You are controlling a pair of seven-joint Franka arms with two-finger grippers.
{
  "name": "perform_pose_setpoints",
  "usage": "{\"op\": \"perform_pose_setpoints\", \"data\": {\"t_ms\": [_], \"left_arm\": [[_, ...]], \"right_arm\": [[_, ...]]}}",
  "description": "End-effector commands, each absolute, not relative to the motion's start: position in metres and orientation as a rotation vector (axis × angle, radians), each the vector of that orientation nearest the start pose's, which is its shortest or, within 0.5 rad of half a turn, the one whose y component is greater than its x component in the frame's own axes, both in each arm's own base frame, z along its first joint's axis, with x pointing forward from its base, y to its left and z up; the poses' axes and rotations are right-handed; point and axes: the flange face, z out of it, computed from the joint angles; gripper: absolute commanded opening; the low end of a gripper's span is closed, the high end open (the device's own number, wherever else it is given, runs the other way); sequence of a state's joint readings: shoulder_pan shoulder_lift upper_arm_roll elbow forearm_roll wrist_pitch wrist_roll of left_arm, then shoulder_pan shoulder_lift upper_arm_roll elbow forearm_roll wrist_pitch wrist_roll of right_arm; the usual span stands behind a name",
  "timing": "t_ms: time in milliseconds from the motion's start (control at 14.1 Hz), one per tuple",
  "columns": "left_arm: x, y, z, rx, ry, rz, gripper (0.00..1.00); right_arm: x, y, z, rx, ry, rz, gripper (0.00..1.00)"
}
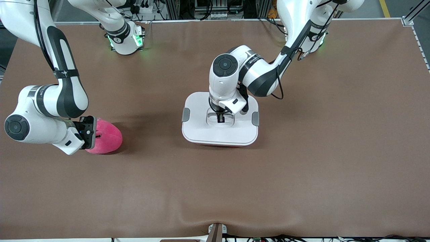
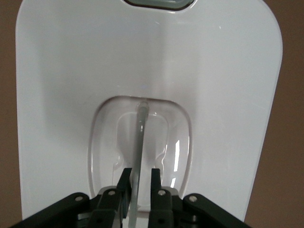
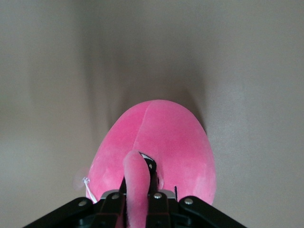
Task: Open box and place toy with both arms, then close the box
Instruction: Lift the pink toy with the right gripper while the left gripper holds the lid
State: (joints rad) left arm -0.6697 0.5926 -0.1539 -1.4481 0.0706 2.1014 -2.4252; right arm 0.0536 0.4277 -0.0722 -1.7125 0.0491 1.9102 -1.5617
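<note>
The box (image 1: 220,134) stands mid-table with its white lid (image 2: 71,71) on and grey clips (image 1: 185,115) at both ends. My left gripper (image 1: 220,118) reaches down into the lid's recess. Its jaws (image 2: 140,176) are open a little, straddling the clear handle bar (image 2: 141,133): one finger touches it, the other stands just off it. The pink toy (image 1: 107,137) lies toward the right arm's end of the table. My right gripper (image 1: 95,134) is low against it and shut (image 3: 137,183) on a pinched fold of the toy's plush (image 3: 166,137).
A brown cloth (image 1: 302,151) covers the table, with a ripple near its front edge by a small bracket (image 1: 216,232). The two arm bases (image 1: 126,38) stand along the edge farthest from the camera.
</note>
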Motion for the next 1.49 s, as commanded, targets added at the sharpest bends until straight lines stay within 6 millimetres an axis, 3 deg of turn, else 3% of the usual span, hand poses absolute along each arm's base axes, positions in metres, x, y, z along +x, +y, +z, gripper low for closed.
{"op": "perform_pose_setpoints", "data": {"t_ms": [0, 354, 566, 920, 990, 1203, 1415], "left_arm": [[0.506, -0.514, 0.354, 2.135, 2.200, -0.002, 0.16], [0.507, -0.512, 0.355, 2.134, 2.201, -0.001, 0.10], [0.508, -0.511, 0.355, 2.132, 2.203, -0.001, 0.07], [0.507, -0.512, 0.355, 2.142, 2.197, 0.000, 0.04], [0.506, -0.512, 0.356, 2.148, 2.189, 0.000, 0.00], [0.505, -0.513, 0.361, 2.160, 2.169, 0.000, 0.00], [0.505, -0.513, 0.361, 2.164, 2.170, 0.000, 0.00]], "right_arm": [[0.638, -0.007, 0.337, -2.136, -2.052, 0.183, 0.00], [0.656, -0.008, 0.379, -2.213, -2.051, 0.112, 0.00], [0.670, -0.007, 0.414, -2.238, -2.075, 0.051, 0.00], [0.671, -0.004, 0.437, -2.380, -1.836, 0.008, 0.00], [0.670, 0.002, 0.445, -2.406, -1.789, 0.025, 0.00], [0.668, 0.019, 0.462, -2.519, -1.596, 0.071, 0.00], [0.666, 0.029, 0.466, -2.593, -1.460, 0.098, 0.00]]}}
